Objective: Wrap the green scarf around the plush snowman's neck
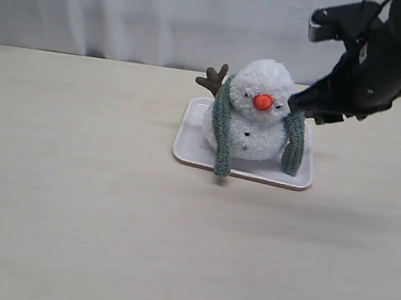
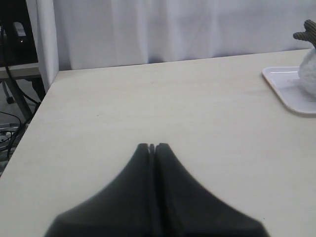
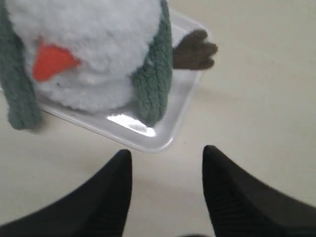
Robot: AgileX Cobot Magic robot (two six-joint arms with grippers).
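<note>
We see the snowman point(image 1: 260, 121) sitting upright on a white tray point(image 1: 186, 147) towards the back of the pale wooden table point(image 1: 67, 206), its orange nose point(image 1: 263, 102) facing the front. The green scarf point(image 1: 222, 134) lies over its neck, and both ends hang straight down in front, one on each side, uncrossed. The end on the left of the exterior view reaches over the tray's front rim; the other ends on the tray. A brown twig arm point(image 1: 213, 79) sticks up behind the left strand.

The right claw point(image 3: 168, 153) hangs just beside the snowman's head, above the right strand. Its two fingers stand apart and we see only table and tray rim between them, so it holds nothing. Its dark arm hides the tray's far right corner from the exterior view.

The left claw point(image 2: 150, 146) is well apart from the tray over bare table, fingertips pressed together and empty. A white curtain point(image 1: 130, 8) hangs behind the table.
</note>
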